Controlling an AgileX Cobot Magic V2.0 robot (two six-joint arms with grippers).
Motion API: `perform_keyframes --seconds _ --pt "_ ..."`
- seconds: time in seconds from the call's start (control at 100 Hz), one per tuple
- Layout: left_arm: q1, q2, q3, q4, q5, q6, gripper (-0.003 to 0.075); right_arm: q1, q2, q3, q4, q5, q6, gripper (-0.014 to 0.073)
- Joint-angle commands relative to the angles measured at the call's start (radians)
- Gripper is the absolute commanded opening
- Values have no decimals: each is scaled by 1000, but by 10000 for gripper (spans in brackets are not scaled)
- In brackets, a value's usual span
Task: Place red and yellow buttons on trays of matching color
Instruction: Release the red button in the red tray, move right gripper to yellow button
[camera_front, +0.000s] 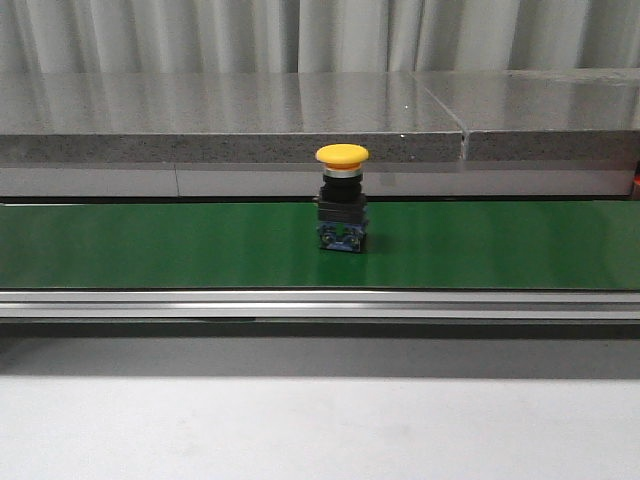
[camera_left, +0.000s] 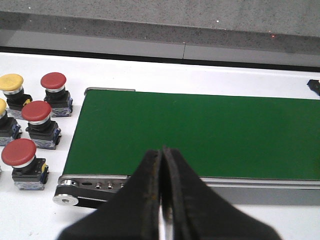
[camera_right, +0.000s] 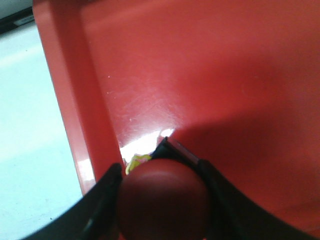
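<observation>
A yellow button (camera_front: 342, 196) with a black body stands upright on the green conveyor belt (camera_front: 150, 245) in the front view. Neither gripper shows there. In the left wrist view my left gripper (camera_left: 161, 152) is shut and empty above the belt's near end (camera_left: 200, 132); several red buttons (camera_left: 36, 111) and yellow buttons (camera_left: 11, 82) stand on the white table beside the belt. In the right wrist view my right gripper (camera_right: 162, 172) is shut on a red button (camera_right: 162, 197), held over the red tray (camera_right: 225, 75) close to its rim. No yellow tray is in view.
A grey stone ledge (camera_front: 300, 115) runs behind the belt. The belt's metal rail (camera_front: 320, 303) runs along its front, with white table (camera_front: 320, 430) before it. The red tray's raised rim (camera_right: 75, 100) borders the pale table (camera_right: 25, 125).
</observation>
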Motion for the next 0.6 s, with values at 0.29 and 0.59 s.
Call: perform_keyframes --seconds 0.29,0.59 --pt "-9 3 -27 -6 -70 -6 -19 -8 -12 -35 -4 -39 -13 115" --pt "-9 3 -27 -6 -70 -6 -19 -8 -16 -35 -4 -22 -49 617"
